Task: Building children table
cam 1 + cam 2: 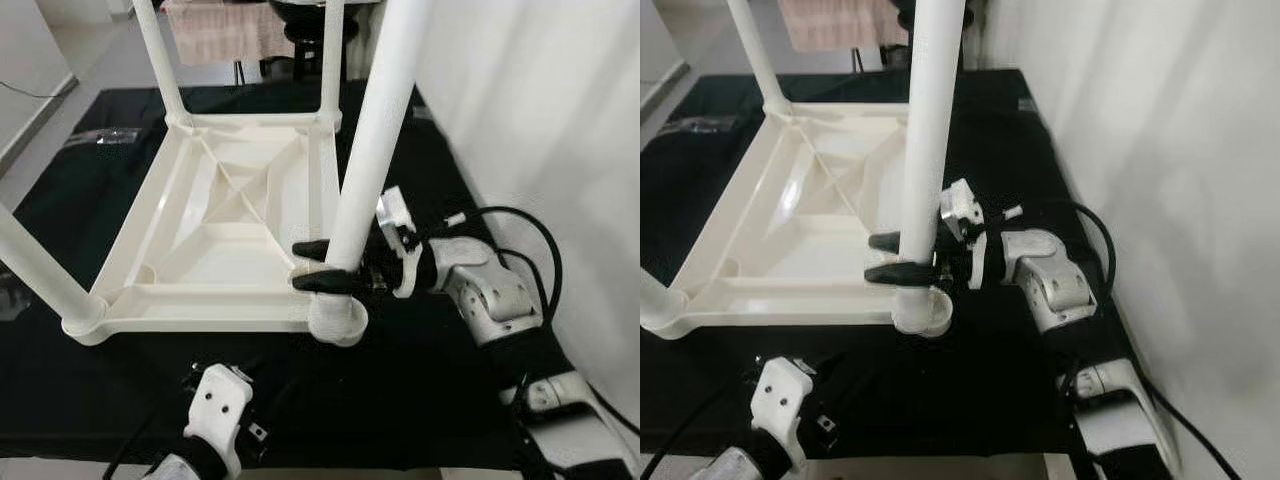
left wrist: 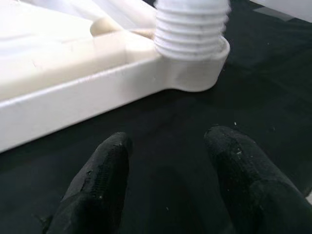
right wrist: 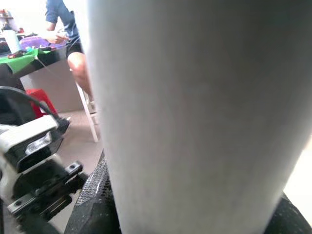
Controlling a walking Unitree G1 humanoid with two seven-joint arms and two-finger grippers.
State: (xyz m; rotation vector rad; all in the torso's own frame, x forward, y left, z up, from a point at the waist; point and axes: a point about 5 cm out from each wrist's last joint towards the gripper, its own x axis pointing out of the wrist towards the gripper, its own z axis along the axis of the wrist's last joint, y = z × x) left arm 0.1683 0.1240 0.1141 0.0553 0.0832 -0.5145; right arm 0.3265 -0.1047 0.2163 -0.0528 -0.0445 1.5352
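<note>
Right now I am seeing my right gripper (image 1: pixel 322 265) closing its two black fingers (image 1: pixel 318 283) around a white leg (image 1: pixel 372 150), low down, just above the corner socket (image 1: pixel 338 320) that the leg is standing in. The leg is rising steeply and leaning a little away from me at the top. In the right wrist view the leg (image 3: pixel 204 112) is sitting tight between the finger pads, with a seated person (image 3: pixel 66 34) at a green-topped desk far behind.

My left gripper (image 1: pixel 222 410) is hovering low in front of me, just short of the near edge of the table (image 1: pixel 230 225), and it is holding nothing; in the left wrist view its fingers (image 2: pixel 100 183) are spread apart over the black mat (image 2: pixel 185 161), pointing at the socket (image 2: pixel 192 73), where the leg's threaded end (image 2: pixel 191 27) is showing above the collar.

The table is lying upside down on the mat (image 1: pixel 90 170), ribbed underside facing up. Three more legs are standing in its other corners: one at the near left (image 1: pixel 35 265), one at the far left (image 1: pixel 160 55), one at the far right (image 1: pixel 332 55). A white wall (image 1: pixel 540 110) is running along my right side, and a black cable (image 1: pixel 530 235) is looping over the right arm.
</note>
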